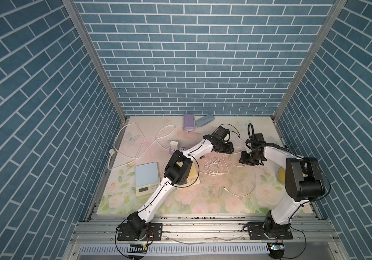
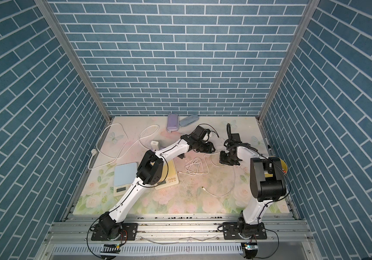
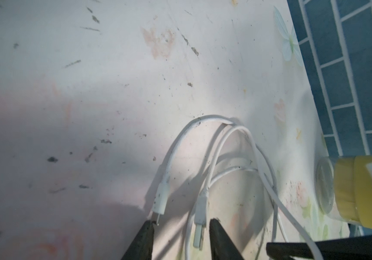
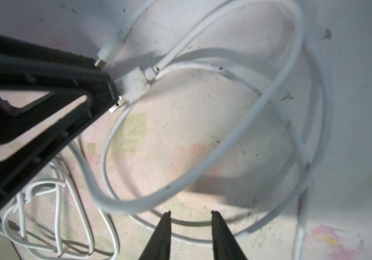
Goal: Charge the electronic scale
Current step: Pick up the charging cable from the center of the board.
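A blue-topped electronic scale (image 1: 146, 177) stands at the front left of the mat, seen in both top views. A yellow-topped one (image 1: 194, 177) is half hidden under my left arm. My left gripper (image 1: 225, 147) is down on the mat at mid-table. In the left wrist view it (image 3: 181, 221) is open, and the white USB-A plug (image 3: 199, 227) lies between its fingers. A USB-C plug (image 3: 160, 200) lies beside one fingertip. My right gripper (image 1: 248, 158) hovers close by. In the right wrist view it (image 4: 190, 212) is open over a loop of white cable (image 4: 203, 171), with nothing between its fingers.
A white charger (image 1: 173, 144) sits on a purple power strip (image 1: 181, 149) behind the scales. A bundled white cable (image 1: 214, 166) lies mid-table and a thick white cord (image 1: 124, 144) curls at the left. Purple (image 1: 188, 121) and blue (image 1: 204, 120) cases lie at the back. A yellow round object (image 1: 281, 174) is at the right.
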Robot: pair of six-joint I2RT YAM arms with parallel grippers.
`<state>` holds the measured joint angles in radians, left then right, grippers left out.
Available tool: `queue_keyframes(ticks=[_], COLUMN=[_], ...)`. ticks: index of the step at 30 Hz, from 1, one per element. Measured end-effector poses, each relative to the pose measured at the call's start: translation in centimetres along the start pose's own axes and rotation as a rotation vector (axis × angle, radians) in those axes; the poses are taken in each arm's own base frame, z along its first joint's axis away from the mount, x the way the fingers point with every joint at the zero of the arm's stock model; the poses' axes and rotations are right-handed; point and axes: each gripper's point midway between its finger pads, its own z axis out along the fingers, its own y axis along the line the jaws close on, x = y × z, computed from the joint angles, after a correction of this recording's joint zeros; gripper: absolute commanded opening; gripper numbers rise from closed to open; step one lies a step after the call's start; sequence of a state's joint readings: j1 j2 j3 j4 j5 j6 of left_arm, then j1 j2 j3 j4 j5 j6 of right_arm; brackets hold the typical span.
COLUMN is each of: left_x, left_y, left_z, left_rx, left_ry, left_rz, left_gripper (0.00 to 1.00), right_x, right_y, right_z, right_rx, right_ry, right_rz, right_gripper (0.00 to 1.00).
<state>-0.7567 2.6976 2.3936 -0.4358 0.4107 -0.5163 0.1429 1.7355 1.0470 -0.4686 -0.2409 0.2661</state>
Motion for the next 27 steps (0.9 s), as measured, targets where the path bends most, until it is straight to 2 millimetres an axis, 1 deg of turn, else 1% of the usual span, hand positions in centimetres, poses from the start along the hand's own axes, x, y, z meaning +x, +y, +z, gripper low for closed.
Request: queue_keyframes(ticks=[5,12,13,14,18,19,20,23,26,27], left_x=[-0.4,0.2,0.3,0.5,1.1,1.1,1.1,1.1,1.2,1.2], left_y=[-0.3,-1.0,-1.1,-1.2,-1.2,-1.3,-1.3,-1.3,-1.4,-1.5], left_z=[0.6,0.8,0.9,0.9,1.1,1.1,1.1,0.9,0.2,-0.3], left_rx=[0.020,0.034,0.035,0.035,0.033,0.035,0.035,0.033,0.024,0.022], left_ry=[-0.017,-0.003,0.001,0.004,0.021,0.020,0.020,0.021,0.029,0.030], left_rz=[-0.016,-0.018,-0.016,-0.013,0.004,0.009,0.014,0.033,0.072,0.091], left_gripper=[0.38,0.36,0.34,0.29,0.02,0.00,0.00,0.00,0.00,0.00], right_x=[0.5,-0.2,-0.2,-0.3,-0.4,-0.5,-0.5,-0.9,-2.1,-2.5], right_y=[-0.1,0.3,0.4,0.4,0.4,0.4,0.3,0.3,0.6,0.7], right_z=[0.1,-1.5,-1.6,-1.7,-1.9,-2.1,-2.3,-3.6,-6.4,-7.6], right_rx=[0.002,-0.004,-0.004,-0.005,-0.001,0.001,0.004,0.017,0.029,0.033], right_ry=[0.007,-0.042,-0.046,-0.051,-0.058,-0.064,-0.070,-0.113,-0.207,-0.246], right_rz=[0.002,-0.010,-0.010,-0.011,-0.002,0.002,0.002,0.002,-0.011,-0.016], right_gripper=[0.32,0.32,0.32,0.32,0.32,0.32,0.32,0.32,0.34,0.35])
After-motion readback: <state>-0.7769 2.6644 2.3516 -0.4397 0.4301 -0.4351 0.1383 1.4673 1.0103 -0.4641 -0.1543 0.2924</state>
